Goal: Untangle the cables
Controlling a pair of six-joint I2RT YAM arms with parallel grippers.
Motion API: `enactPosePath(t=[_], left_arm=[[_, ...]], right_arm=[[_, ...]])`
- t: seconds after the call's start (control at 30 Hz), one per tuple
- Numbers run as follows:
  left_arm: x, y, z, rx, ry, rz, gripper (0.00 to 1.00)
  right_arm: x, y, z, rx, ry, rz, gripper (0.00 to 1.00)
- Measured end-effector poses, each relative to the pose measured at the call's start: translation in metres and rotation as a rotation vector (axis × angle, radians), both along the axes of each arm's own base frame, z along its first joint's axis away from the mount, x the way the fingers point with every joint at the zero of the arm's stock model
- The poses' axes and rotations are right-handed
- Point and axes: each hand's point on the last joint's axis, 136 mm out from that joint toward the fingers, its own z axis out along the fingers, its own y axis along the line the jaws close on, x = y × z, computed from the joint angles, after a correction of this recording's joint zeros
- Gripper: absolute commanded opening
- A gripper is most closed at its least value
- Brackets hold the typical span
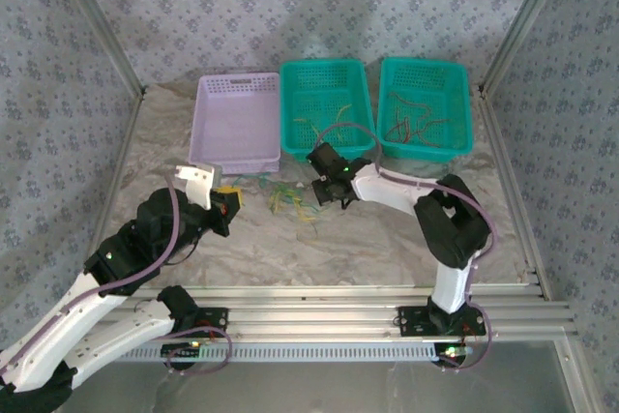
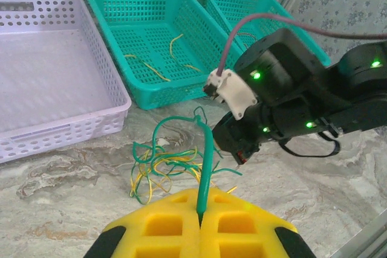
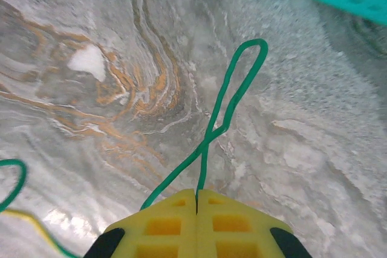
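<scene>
A loose tangle of thin green and yellow cables (image 1: 288, 198) (image 2: 162, 164) lies on the marbled table in front of the baskets. My left gripper (image 1: 230, 202) (image 2: 201, 211) is just left of the tangle, its yellow fingers shut on one end of a green cable (image 2: 207, 155) that rises from the jaws toward the tangle. My right gripper (image 1: 321, 196) (image 3: 196, 200) is at the tangle's right side, low over the table. It is shut on a green cable (image 3: 233, 95) that forms a narrow loop in front of the fingers.
An empty lavender basket (image 1: 235, 132) (image 2: 115, 98) stands behind the tangle. A teal basket (image 1: 290, 108) (image 2: 115, 25) beside it holds a few yellow cables. A second teal basket (image 1: 462, 103) further right holds reddish ones. Patterned walls and metal rails close in the table.
</scene>
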Motion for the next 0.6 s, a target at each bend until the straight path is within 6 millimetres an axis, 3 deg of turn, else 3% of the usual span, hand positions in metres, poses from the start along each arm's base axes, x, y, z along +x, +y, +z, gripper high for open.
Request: enactPosePath(t=[0.33,0.43,0.6], left_arm=[[0.0,0.0,0.0,-0.001,-0.001,0.0,0.0],[-0.001,0.001,0.001,-0.005,-0.004,-0.001,0.0],[-0.002,0.002,0.003,-0.013,-0.011,-0.001,0.0]], right_arm=[[0.003,0.004,0.093,0.118,-0.124,0.005,0.0],[0.012,0.022,0.129,0.185,-0.15,0.036,0.0],[0.039,0.076,0.19,0.328,-0.186,0.123,0.0]])
